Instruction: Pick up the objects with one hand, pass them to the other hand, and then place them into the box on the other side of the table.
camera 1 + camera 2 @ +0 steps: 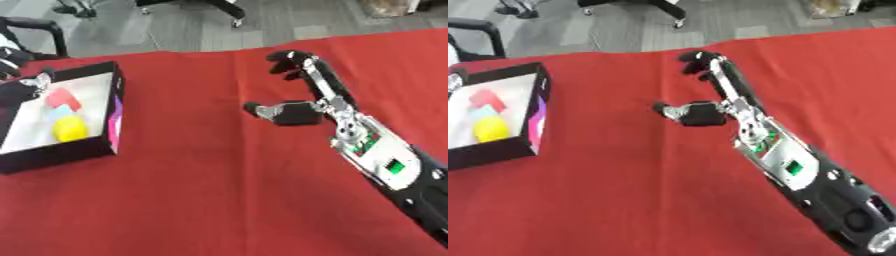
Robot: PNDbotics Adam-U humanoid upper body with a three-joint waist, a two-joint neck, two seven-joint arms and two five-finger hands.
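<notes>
Over the red tablecloth [219, 190], to the right of the box [115, 115], the right hand [302, 107] is hovering with its fingers [289, 60] spread and its thumb [262, 109] sticking out, gripping nothing. Inside the box a yellow ball [70, 128], a red block [63, 99] and a pale blue piece [59, 113] are lying together. At the box's far left corner the left hand [31, 82] is showing only partly; I cannot tell how its fingers are set.

You are looking down from the head through both eyes at the red table [219, 200], sharing the box [112, 125] at its left edge.
</notes>
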